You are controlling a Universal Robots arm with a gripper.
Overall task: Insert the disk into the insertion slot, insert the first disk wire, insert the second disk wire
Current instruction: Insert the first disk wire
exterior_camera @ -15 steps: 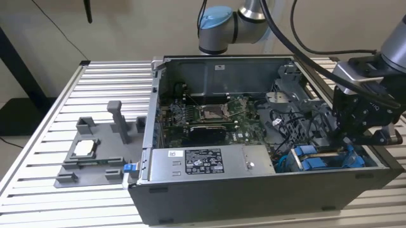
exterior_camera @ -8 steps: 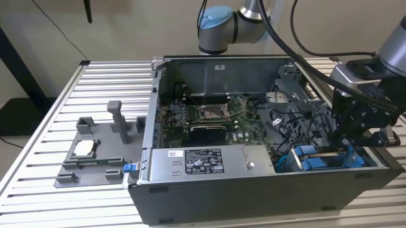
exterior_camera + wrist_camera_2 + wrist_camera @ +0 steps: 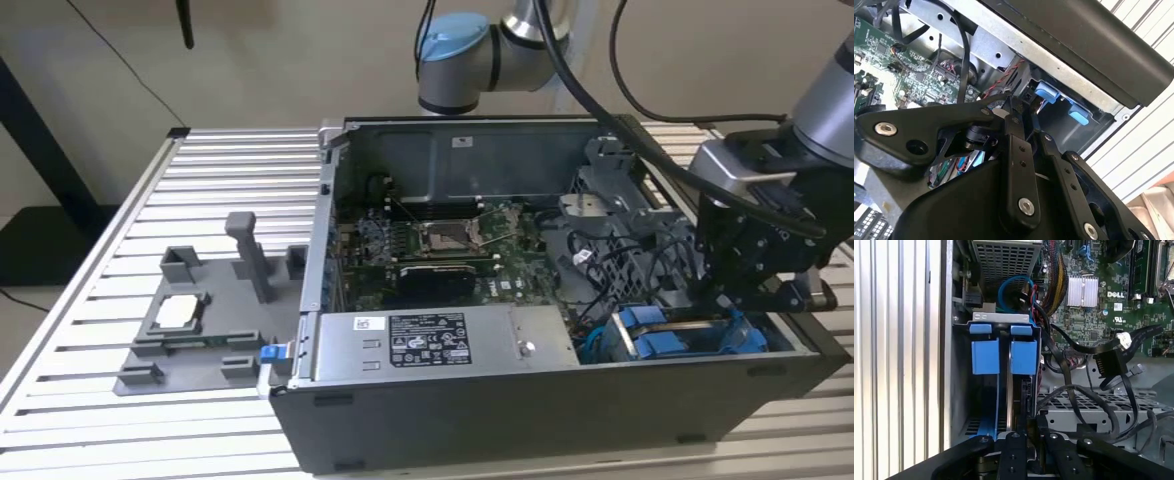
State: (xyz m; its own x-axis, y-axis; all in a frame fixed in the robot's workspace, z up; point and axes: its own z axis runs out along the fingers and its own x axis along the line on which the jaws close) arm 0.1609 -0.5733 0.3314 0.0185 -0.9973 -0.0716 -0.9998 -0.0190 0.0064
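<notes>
Case point(image 3: 534, 410): dark grey sheet metal, side panel off, lying on a ribbed aluminium table point(image 3: 227, 170). Inside it are a green motherboard point(image 3: 441, 240) and a boxy bare-metal power supply point(image 3: 427, 345) with a printed label.

Slot point(image 3: 999, 316): a narrow rectangular metal cage in the case corner at the exterior view's right, with a pale flat rim.

Disk point(image 3: 1024, 390): seated edge-on in the slot. It reads as a thin dark slab with a silver strip along one side, and the bright blue, smooth plastic tab of its carrier stands at the rim. A second blue carrier point(image 3: 985, 355) of like shape stands just beside it in the same cage.

Gripper point(image 3: 1033, 432): matt black, with flat bolted link bars. It is lowered into that corner of the case, and its fingers point(image 3: 1015, 450) are drawn close together, pinching a disk wire's black plug at the cage's side. In the exterior view the gripper point(image 3: 731, 300) hangs behind and to the right of the blue carriers.

Loose items: a black connector point(image 3: 1109, 362) on flat black cable lies beside the cage, over perforated metal. A finned silver heatsink point(image 3: 1082, 290) sits on the board.

Fixture point(image 3: 187, 350): grey printed plate with upright posts, on the table well apart from the case.
</notes>
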